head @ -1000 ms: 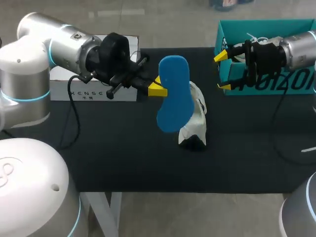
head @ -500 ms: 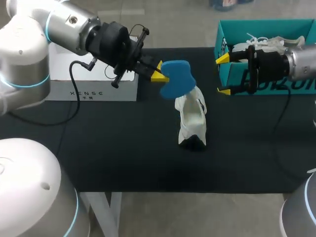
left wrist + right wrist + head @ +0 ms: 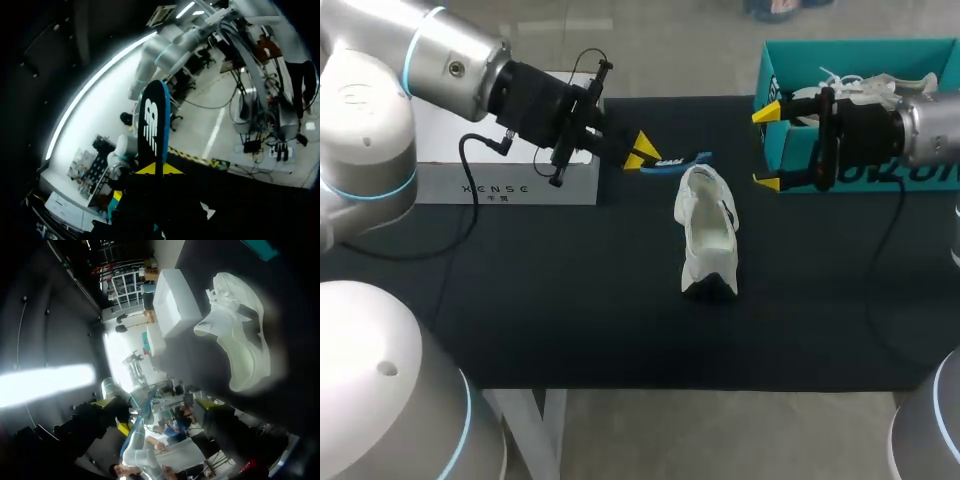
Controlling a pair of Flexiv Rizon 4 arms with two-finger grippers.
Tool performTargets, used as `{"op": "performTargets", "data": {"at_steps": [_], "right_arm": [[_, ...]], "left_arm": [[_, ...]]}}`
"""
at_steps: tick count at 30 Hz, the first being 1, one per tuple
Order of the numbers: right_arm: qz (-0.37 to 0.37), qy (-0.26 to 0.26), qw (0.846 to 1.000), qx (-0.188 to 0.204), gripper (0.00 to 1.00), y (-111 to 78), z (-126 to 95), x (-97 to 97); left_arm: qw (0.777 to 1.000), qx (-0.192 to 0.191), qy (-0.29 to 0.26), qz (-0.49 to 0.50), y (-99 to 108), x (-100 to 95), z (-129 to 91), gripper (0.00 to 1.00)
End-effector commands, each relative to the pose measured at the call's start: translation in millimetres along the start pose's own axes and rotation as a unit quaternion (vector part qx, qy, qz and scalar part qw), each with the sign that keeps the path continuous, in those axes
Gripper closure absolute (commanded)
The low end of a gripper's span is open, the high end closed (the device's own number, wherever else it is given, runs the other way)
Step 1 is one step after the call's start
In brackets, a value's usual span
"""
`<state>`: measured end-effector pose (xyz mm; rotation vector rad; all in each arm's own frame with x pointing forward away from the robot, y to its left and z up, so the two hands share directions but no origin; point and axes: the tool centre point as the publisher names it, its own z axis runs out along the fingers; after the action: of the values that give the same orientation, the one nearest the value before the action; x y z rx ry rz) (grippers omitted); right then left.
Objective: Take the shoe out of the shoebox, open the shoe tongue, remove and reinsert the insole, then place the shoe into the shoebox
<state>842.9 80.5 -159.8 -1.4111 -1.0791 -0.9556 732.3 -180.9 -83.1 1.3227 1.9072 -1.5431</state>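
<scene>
The left arm [image 3: 440, 60] comes in from the far left corner, its silver elbow raised and its black wrist stretched out over the white box [image 3: 450, 160] toward the middle of the worktop [image 3: 570, 300]. The left fingers [image 3: 642, 150] point across to the right and are closed narrowly on one end of the blue insole [image 3: 678, 161]. From above the insole shows edge-on as a thin strip held roughly level in the air, its free end just behind the far end of the shoe [image 3: 705, 225]. In the left wrist view the insole [image 3: 154, 120] stands out straight ahead between the two yellow tips [image 3: 145, 170], showing a dark face with a blue edge. The white shoe rests on the worktop near the middle with its opening up and its dark end toward the near edge, touched by neither arm. The right arm [image 3: 930, 125] enters from the right side and lies about level in front of the teal shoebox [image 3: 860, 55], which stands at the far right corner. The right fingers [image 3: 767, 113] point left toward the shoe, spread wide with nothing between them, well apart from it. In the right wrist view the shoe [image 3: 240, 325] lies ahead of those fingers, with the white box [image 3: 175, 305] beyond it
</scene>
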Motion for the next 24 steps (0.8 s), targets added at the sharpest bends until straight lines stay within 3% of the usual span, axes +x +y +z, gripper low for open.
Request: {"op": "performTargets", "data": {"at_steps": [1, 10, 14, 20, 24], "right_arm": [[-0.002, 0.002, 1.000, -0.004, 0.00, -7.9, 3.2, 6.4], [-0.028, -0.001, 1.000, -0.014, 0.00, -11.3, 8.2, 18.4], [-0.055, -0.018, 0.997, -0.044, 0.00, -10.0, 14.6, 21.9], [-0.087, 0.004, 0.993, -0.074, 0.00, -9.2, 24.6, 26.4], [-0.092, 0.014, 0.993, -0.079, 0.00, -9.1, 26.6, 30.5]], "left_arm": [[0.955, -0.044, 0.090, 0.280, 24.2, -6.0, 1.9, 1.00], [0.909, -0.111, 0.102, 0.388, 43.4, -22.3, 8.7, 1.00], [0.893, -0.136, 0.108, 0.415, 51.0, -24.8, 13.7, 1.00], [0.881, -0.158, 0.109, 0.432, 58.1, -28.1, 22.2, 1.00], [0.887, -0.169, 0.102, 0.418, 64.2, -29.3, 27.3, 1.00]]}}
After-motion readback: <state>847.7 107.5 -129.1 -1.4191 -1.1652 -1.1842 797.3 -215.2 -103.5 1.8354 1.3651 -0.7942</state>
